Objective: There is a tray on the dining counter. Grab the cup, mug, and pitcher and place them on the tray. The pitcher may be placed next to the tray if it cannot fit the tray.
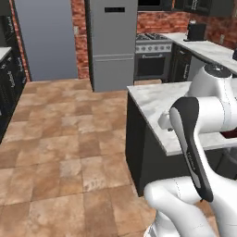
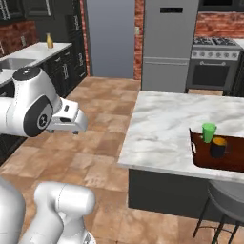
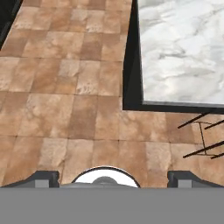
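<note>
Item: rectangular dark reddish-brown wooden tray (image 2: 236,164) with raised edges. Location: on the right part of the large island desk (image 2: 167,124) with the white grey-veined marble top and dark base, close to its near edge.

Item: small bright green handleless cup (image 2: 208,132). Location: upright inside the tray, at its far left corner. Status: placed.

Item: small black mug (image 2: 218,147) with orange-yellow inside. Location: upright inside the tray, just beside the cup, on the near side. Status: placed.

Item: yellow-orange bottle-shaped pitcher (image 2: 49,41) with a narrow neck. Location: upright on the far marble worktop (image 2: 40,50) by the sink (image 2: 14,62), at the brick wall, well apart from the island desk and across the tiled floor (image 2: 102,109). Status: not yet fetched.

Item: tool (image 3: 113,177). Location: over the terracotta floor tiles just off the corner of the island desk, pointing down. State: the two dark tips stand wide apart with bare floor between them; nothing is held.

Progress, as judged: two of three things are on the tray. Remaining: reach the far worktop, take the pitcher, bring it back and set it on the tray, or next to it if the space beside cup and mug proves too tight.

Also present: dark round stool (image 2: 228,198) on thin legs at the desk's near side.
</note>
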